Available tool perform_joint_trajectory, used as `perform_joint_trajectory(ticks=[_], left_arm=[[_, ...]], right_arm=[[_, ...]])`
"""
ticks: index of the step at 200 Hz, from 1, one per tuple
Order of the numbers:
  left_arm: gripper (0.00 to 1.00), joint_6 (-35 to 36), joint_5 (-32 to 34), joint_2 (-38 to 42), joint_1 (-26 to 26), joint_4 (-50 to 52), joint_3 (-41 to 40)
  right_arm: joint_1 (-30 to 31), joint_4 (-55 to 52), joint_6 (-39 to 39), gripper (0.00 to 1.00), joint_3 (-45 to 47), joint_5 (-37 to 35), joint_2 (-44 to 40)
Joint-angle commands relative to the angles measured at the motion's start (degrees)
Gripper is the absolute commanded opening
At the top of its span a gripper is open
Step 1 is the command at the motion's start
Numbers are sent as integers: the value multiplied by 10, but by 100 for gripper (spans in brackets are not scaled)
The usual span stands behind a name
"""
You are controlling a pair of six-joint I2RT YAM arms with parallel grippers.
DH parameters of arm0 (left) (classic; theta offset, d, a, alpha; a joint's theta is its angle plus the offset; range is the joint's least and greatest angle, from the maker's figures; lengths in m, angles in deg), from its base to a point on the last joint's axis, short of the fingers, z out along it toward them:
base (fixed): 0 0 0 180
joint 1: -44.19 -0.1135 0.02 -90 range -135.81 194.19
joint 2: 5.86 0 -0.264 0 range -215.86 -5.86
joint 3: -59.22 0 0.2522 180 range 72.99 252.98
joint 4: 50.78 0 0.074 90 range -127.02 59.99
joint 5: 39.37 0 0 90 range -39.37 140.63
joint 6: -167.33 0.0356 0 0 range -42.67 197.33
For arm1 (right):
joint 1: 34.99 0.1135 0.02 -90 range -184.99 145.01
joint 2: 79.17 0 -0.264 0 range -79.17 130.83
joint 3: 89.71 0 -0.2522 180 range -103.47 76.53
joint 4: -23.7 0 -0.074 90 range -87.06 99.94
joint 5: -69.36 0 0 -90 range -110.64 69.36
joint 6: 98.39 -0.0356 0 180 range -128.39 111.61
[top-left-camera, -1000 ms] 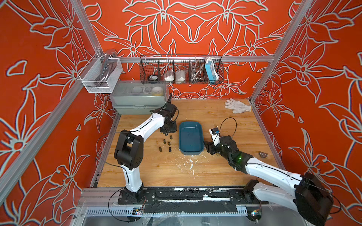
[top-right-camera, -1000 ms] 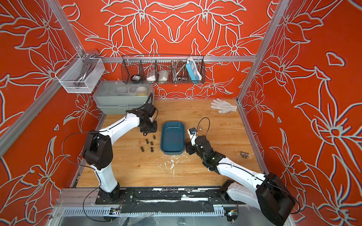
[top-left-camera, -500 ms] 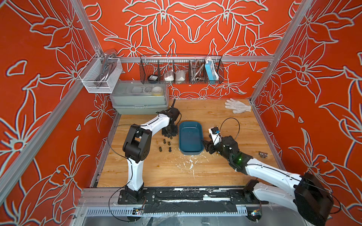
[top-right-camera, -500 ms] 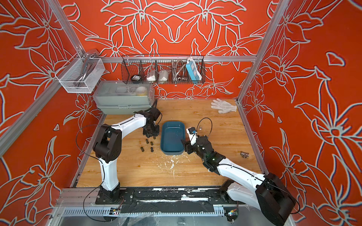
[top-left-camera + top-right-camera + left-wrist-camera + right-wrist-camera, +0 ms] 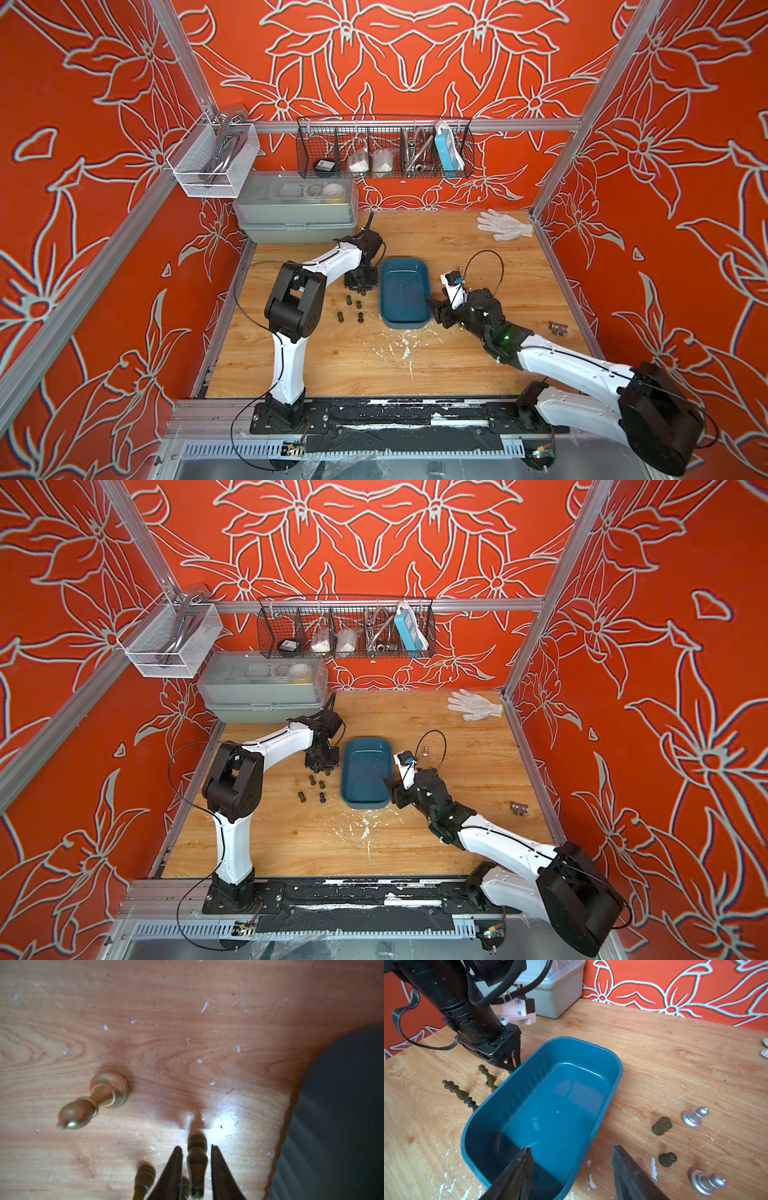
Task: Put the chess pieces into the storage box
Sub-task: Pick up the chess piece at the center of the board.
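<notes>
The teal storage box [image 5: 405,291] [image 5: 365,773] [image 5: 550,1105] lies empty mid-table. Several dark chess pieces [image 5: 349,299] [image 5: 311,779] [image 5: 454,1088] stand left of it. My left gripper [image 5: 359,286] [image 5: 322,766] [image 5: 195,1146] [image 5: 513,1066] points down beside the box's left wall, its jaws closed in on a dark olive piece [image 5: 197,1159]. A gold pawn [image 5: 93,1099] stands nearby. My right gripper [image 5: 440,311] [image 5: 397,793] [image 5: 571,1148] is open, straddling the box's near right wall. Two silver pawns [image 5: 694,1115] and two dark pieces [image 5: 661,1125] sit right of the box.
A grey lidded case [image 5: 297,208] stands at the back left under wire baskets [image 5: 384,149]. A white glove [image 5: 505,224] lies in the back right corner. A small metal object [image 5: 557,328] sits near the right edge.
My left gripper has come down among the dark pieces, and its jaws have narrowed around one. The right arm has not moved.
</notes>
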Motion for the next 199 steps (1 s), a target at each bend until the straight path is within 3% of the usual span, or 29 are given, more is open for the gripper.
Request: perform_joint_trajectory(ticks=[1,88,199], left_arm=[[25,2,8,-14,1,2,3],[27,2,13,-22,1,-6,-8],[18,-2,15,-12,1,-13,-24]], right_arm=[[3,-1,3,65,-14,1,1],[2,2,-1,65,-14,2,6],[3,0,-6,65,-16,-5,12]])
